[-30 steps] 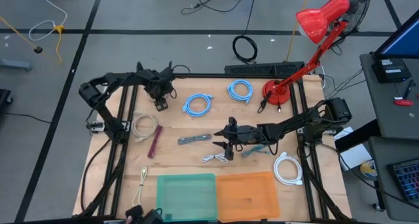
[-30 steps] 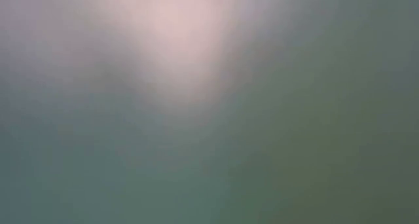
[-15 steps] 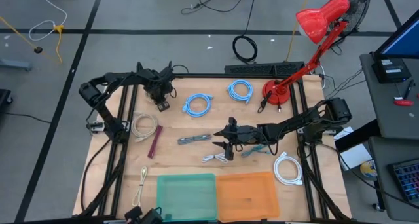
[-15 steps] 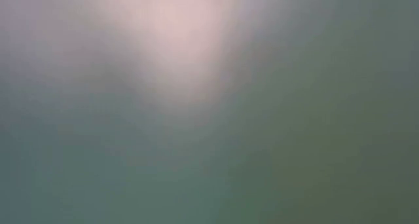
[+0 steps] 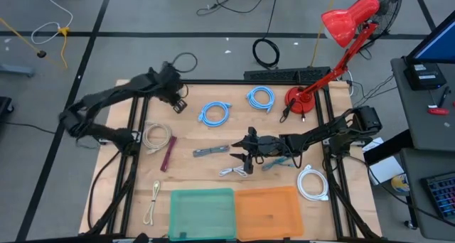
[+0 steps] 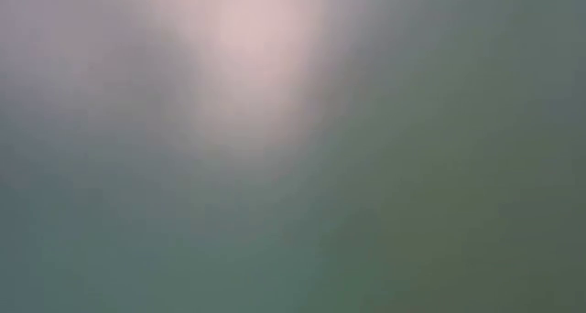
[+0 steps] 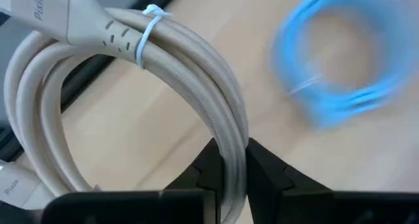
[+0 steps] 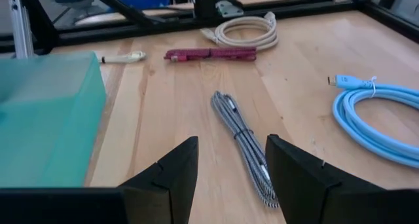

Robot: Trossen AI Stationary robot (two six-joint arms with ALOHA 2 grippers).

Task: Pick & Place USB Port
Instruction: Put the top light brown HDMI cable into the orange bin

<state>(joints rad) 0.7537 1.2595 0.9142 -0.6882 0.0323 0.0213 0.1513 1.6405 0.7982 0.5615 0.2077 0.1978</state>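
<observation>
My left gripper point(image 5: 178, 103) is at the table's far left, shut on a beige coiled cable point(image 7: 124, 67) bound with a white tie. A second beige coil point(image 5: 158, 138) lies on the table nearer the front. My right gripper point(image 5: 242, 158) hovers open at mid-table. Its fingers are above and short of a grey braided cable point(image 8: 243, 142), without touching it. A blue coil point(image 5: 214, 113) lies just right of the left gripper. Which thing is the USB port I cannot tell. The low view shows only blur. My left gripper pinches the bundled strands of the beige coil point(image 7: 230, 160) between its two fingers, which lie across the strands. The loop stands out beyond the fingertips, with its plug end point(image 7: 72, 18) on the far side. It looks clear of the table.
A green tray point(image 5: 202, 213) and an orange tray point(image 5: 266, 211) stand at the front edge. Also on the table are a second blue coil point(image 5: 260, 97), a white coil point(image 5: 311, 182), a maroon piece point(image 5: 168, 156), a thin beige cable point(image 5: 153, 200) and a red lamp's base point(image 5: 300, 101).
My left arm has swung its elbow out toward the table's left. Its gripper has gone a little toward the far edge, and the beige coil has gone with it. My right arm has kept still.
</observation>
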